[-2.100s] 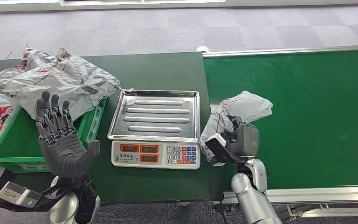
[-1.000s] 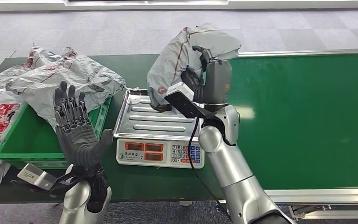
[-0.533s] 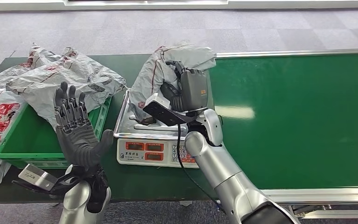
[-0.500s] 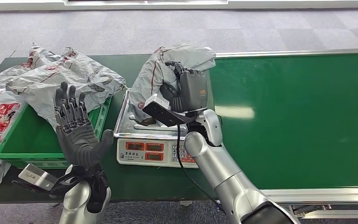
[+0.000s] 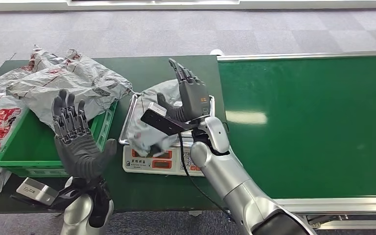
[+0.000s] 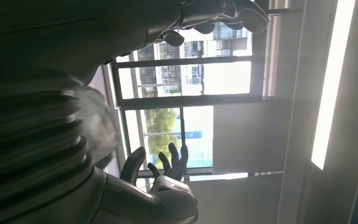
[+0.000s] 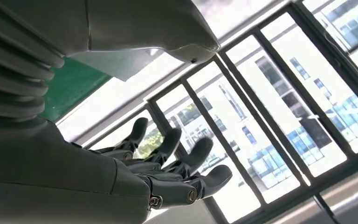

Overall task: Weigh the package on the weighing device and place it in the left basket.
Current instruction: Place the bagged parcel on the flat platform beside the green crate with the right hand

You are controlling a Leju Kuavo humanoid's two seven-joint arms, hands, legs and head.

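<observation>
A grey plastic package [image 5: 149,128] is falling onto the steel pan of the weighing scale [image 5: 138,163], jutting over its front edge. My right hand [image 5: 190,96] hovers just above the package with its fingers spread upward, holding nothing; its extended fingers [image 7: 177,154] appear in the right wrist view. My left hand [image 5: 77,142] is raised, palm up and fingers apart, in front of the green basket [image 5: 17,147]; the left wrist view shows its fingers [image 6: 161,163] against windows.
Several grey mailer bags [image 5: 63,85] are heaped over the green basket's far side and the table's left end. A green conveyor belt [image 5: 313,122] with a metal rim fills the right side. The scale's keypad is partly behind my right arm.
My right hand carried the package from the conveyor to the scale pan, held it above the pan, then let go and spread its fingers. The package is now falling onto the pan. My left hand barely moved.
</observation>
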